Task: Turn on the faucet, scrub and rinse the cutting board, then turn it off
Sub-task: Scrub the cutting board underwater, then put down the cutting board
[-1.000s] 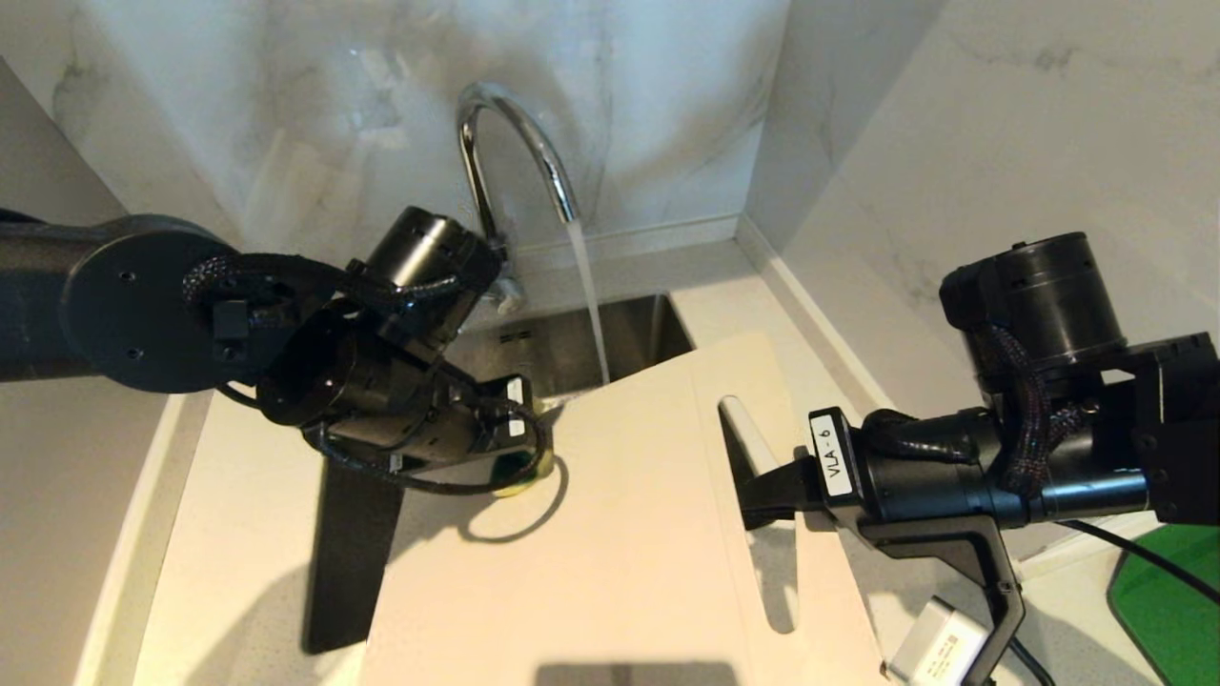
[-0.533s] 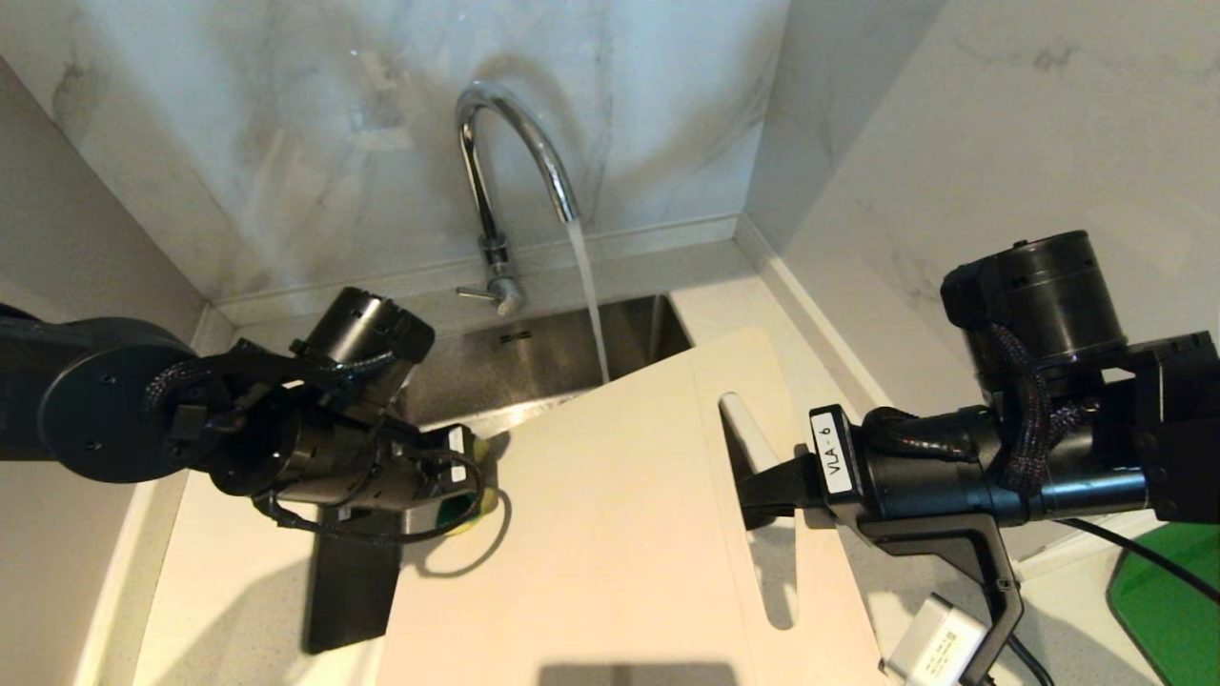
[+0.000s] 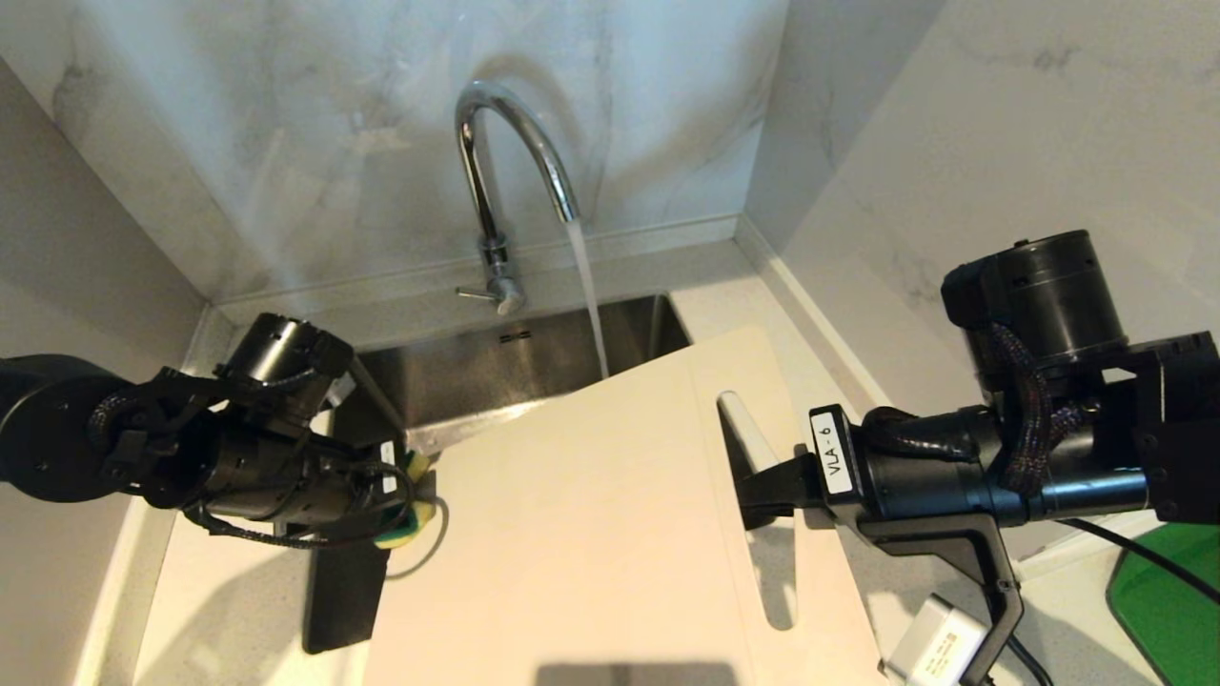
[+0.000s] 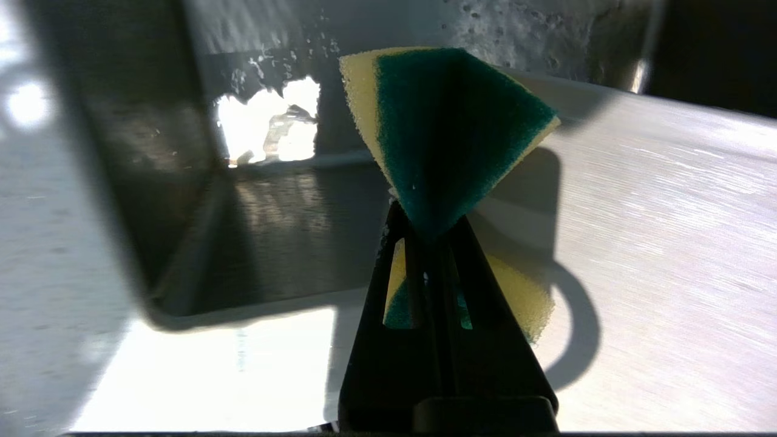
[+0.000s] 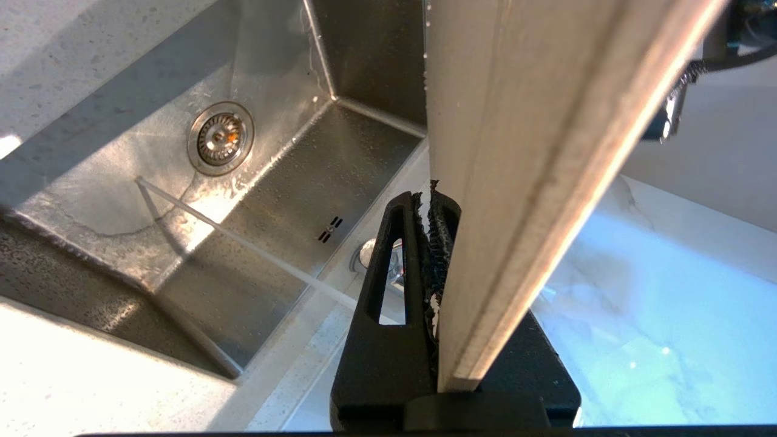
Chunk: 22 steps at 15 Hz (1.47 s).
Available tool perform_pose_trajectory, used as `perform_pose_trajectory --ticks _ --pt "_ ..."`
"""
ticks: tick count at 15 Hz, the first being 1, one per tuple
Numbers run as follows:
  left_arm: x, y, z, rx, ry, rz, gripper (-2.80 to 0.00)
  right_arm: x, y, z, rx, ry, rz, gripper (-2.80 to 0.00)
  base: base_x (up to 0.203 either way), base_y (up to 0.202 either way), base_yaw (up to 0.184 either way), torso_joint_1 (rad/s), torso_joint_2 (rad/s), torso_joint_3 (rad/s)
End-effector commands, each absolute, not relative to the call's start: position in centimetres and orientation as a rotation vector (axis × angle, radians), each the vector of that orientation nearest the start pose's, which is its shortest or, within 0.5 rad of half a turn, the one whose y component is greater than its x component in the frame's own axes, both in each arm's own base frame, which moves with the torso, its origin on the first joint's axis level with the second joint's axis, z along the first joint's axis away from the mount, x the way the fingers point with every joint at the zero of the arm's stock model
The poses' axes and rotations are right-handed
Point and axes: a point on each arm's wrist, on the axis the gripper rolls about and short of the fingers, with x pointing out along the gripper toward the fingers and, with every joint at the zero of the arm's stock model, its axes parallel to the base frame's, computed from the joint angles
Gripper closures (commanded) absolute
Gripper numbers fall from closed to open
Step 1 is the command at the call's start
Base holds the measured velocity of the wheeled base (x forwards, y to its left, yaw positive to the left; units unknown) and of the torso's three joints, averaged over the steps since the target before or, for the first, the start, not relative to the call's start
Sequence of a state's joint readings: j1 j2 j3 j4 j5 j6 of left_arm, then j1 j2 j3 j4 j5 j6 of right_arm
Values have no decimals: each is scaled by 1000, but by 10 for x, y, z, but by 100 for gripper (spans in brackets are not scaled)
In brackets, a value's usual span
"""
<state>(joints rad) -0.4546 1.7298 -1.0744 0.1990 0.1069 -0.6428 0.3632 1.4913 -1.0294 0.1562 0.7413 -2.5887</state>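
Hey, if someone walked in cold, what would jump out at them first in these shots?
Water streams from the chrome faucet at the back wall into the steel sink. The right gripper holds the pale cutting board tilted over the sink by its handle end. At the board's left edge, the left gripper pinches a green and yellow sponge.

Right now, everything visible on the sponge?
The sponge is two-layered: dark green scouring face on yellow foam. It is pinched and folded between the shut jaws of the left gripper, fanning out beyond the tips. It sits at the left edge of the cutting board, beside the sink; contact with the board is unclear.
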Motion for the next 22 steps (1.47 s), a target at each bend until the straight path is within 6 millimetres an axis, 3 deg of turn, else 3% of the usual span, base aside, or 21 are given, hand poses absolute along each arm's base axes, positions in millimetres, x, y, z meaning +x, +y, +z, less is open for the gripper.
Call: perform_pose_trajectory --ticks 1,6,13,22 --pt "267 -111 174 -390 888 -25 0 224 102 232 -2061 -1084 1140 0 0 0 0 0 0 0" --pt "261 -77 195 -468 829 -29 0 223 101 233 -2061 -1085 1137 0 0 0 0 0 0 0" --pt "225 -63 282 -472 679 -96 0 221 100 234 -2064 -1088 1129 0 0 0 0 0 0 0" --pt "216 -59 275 -449 705 -85 0 220 100 235 -2057 -1080 1129 0 0 0 0 0 0 0"
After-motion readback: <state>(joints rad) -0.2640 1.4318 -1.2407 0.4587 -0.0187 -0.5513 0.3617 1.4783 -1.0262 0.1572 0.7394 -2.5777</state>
